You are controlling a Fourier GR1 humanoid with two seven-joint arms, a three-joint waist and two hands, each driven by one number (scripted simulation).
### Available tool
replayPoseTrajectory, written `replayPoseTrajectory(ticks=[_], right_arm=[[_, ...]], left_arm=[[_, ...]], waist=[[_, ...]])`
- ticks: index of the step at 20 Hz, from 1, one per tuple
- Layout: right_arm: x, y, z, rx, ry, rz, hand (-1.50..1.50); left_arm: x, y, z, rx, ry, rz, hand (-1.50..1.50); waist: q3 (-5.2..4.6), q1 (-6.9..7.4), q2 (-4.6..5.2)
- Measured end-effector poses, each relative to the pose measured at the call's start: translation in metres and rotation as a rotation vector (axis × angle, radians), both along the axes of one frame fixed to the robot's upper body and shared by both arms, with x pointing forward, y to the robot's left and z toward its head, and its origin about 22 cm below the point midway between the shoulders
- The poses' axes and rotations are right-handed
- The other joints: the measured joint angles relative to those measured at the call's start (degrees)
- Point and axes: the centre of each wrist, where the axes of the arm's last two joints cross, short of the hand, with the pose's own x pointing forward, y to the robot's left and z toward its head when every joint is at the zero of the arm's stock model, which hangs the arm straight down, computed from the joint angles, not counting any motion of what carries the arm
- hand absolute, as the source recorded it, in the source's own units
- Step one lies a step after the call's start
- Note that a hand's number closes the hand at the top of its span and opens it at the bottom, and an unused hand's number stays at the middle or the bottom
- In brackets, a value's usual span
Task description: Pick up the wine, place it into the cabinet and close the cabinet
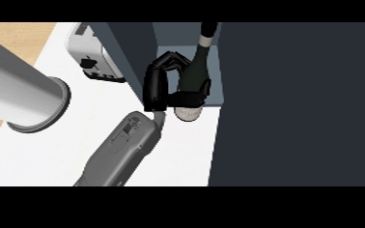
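Observation:
The dark wine bottle (197, 62) stands in the opening of the cabinet (285, 101), its black-capped neck toward the back and its pale base at the shelf's front edge. My left hand (156, 88) is shut on the bottle's lower body, fingers curled over it from the left and the thumb across its base. The grey forearm runs down to the lower left. The cabinet's light shelf (215, 89) shows beside the bottle. Its dark door (132, 48) stands open at the right. My right hand does not show.
A silver toaster (92, 53) sits on the white counter (64, 159) left of the cabinet. A wide grey cylinder with a flanged end (32, 96) fills the left edge. The cabinet's open dark door covers the right side.

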Motion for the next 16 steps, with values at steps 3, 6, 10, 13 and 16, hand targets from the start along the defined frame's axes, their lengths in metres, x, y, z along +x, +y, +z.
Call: replayPoseTrajectory(ticks=[3, 6, 10, 13, 16], right_arm=[[0.002, 0.0, 0.004, 0.003, 0.001, -0.005, -1.5], [0.001, 0.002, 0.003, 0.01, 0.003, 0.001, -1.5], [0.001, 0.004, 0.004, 0.02, 0.008, 0.012, -1.5], [0.0, 0.004, 0.0, 0.013, 0.013, 0.018, -1.5], [0.001, 0.003, 0.001, 0.009, 0.007, 0.012, -1.5]], left_arm=[[0.008, 0.007, -0.005, 0.001, 0.016, 0.003, 1.5], [0.018, 0.008, 0.0, -0.006, 0.031, -0.003, 1.5], [0.028, 0.015, -0.001, -0.013, 0.054, -0.016, 1.5], [0.037, 0.014, -0.002, -0.012, 0.072, -0.014, 1.5], [0.046, 0.013, 0.0, 0.01, 0.083, -0.007, 1.5]], waist=[[0.0, 0.02, 0.02], [0.0, -0.05, 0.02], [0.0, -0.02, 0.02], [-0.01, -0.34, 0.06], [0.0, -0.4, 0.1]])
